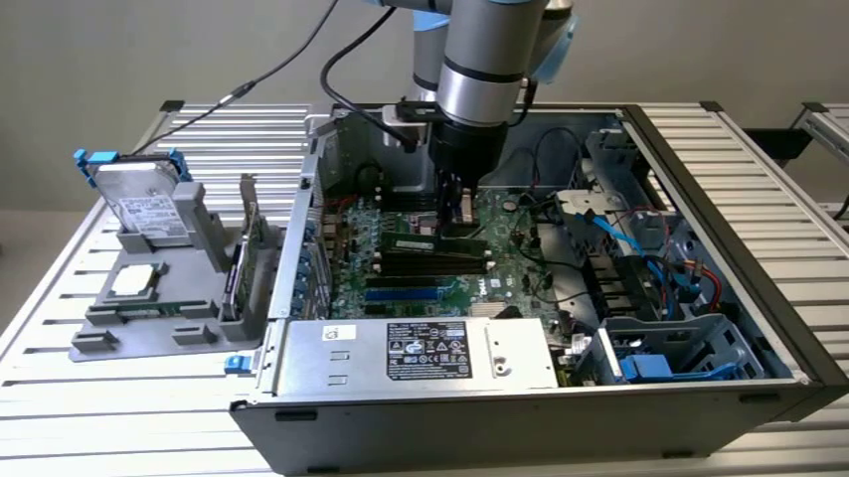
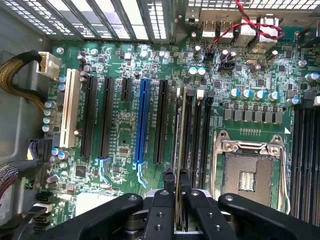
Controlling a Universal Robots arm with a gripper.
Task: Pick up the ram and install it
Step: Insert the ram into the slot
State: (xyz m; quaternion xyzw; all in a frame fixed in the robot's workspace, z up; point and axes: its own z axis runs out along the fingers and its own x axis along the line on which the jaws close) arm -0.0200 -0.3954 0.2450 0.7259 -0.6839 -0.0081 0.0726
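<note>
The ram (image 2: 180, 125) is a thin green stick seen edge-on, held upright along one of the black memory slots (image 2: 196, 135) beside the empty CPU socket (image 2: 248, 172). My gripper (image 2: 177, 176) is shut on its middle, one black finger on each side. In the exterior view the gripper (image 1: 456, 217) reaches straight down into the open computer case (image 1: 743, 199), and the ram (image 1: 422, 241), with a white label, sits low at the motherboard's memory slots. Whether it is fully seated I cannot tell.
Long black, blue and white expansion slots (image 2: 142, 120) lie beside the memory slots. The power supply (image 1: 424, 350) fills the case front, with blue and black cables (image 1: 637, 248) at the exterior view's right. A grey fixture (image 1: 159, 288) outside the case holds a hard drive, a chip and a green card.
</note>
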